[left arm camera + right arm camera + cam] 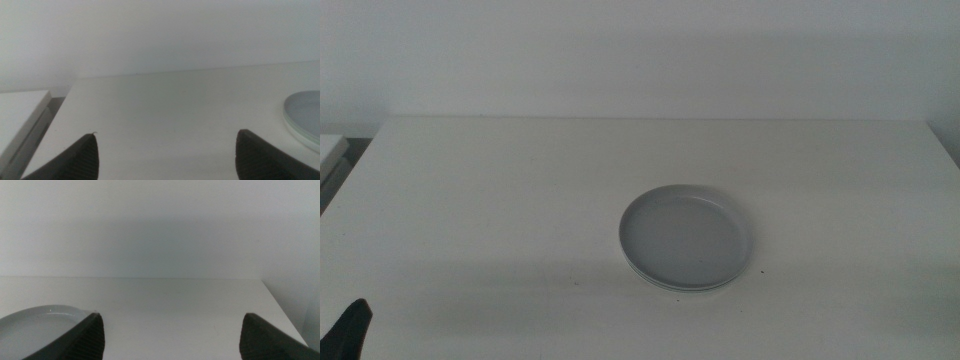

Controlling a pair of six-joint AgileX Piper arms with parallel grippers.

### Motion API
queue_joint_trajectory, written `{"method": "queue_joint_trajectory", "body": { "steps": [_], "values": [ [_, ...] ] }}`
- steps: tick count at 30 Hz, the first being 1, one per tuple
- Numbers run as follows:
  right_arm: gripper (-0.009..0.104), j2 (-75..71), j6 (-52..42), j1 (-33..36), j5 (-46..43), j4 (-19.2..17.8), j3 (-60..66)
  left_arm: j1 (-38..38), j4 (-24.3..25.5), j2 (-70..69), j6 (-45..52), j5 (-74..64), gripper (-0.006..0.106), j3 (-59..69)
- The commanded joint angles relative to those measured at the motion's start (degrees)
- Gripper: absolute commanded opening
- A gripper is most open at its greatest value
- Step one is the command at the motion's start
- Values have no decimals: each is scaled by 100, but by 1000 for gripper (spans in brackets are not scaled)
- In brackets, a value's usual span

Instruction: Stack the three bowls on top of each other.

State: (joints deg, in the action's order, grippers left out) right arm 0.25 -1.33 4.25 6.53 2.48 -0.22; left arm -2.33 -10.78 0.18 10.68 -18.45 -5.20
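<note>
Both grippers wait back from the work with jaws spread wide and empty: the left gripper raised over the near left corner of the table, the right gripper out of the middle view, looking across the table from the right. The three bowls sit as one pile a little right of centre, toward the near edge. The grey bowl lies uppermost; beneath it only thin pale rims show at the near side (their colours cannot be told apart). Judged from this, the stacking looks done. Such shallow plastic dishes are probably light, stiff and smooth, so they may slide on one another. Any hold would best be a pinch across the low rim, at the side nearest the arm.
</note>
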Motion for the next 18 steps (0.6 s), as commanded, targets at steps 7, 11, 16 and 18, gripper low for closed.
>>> {"method": "queue_joint_trajectory", "body": {
  "steps": [7, 11, 16, 18],
  "values": [
    [93, -25, 1, -23, -21, -41, 22, -4, 239, -18, -11, 412, 94, 486],
    [93, -25, 1, -23, -21, -41, 22, -4, 239, -18, 0, 452, 94, 520],
    [93, -25, 1, -23, -21, -41, 22, -4, 239, -18, 0, 870, 94, 520],
    [93, -25, 1, -23, -21, -41, 22, -4, 239, -18, 0, 1011, 94, 520]
  ]
}}
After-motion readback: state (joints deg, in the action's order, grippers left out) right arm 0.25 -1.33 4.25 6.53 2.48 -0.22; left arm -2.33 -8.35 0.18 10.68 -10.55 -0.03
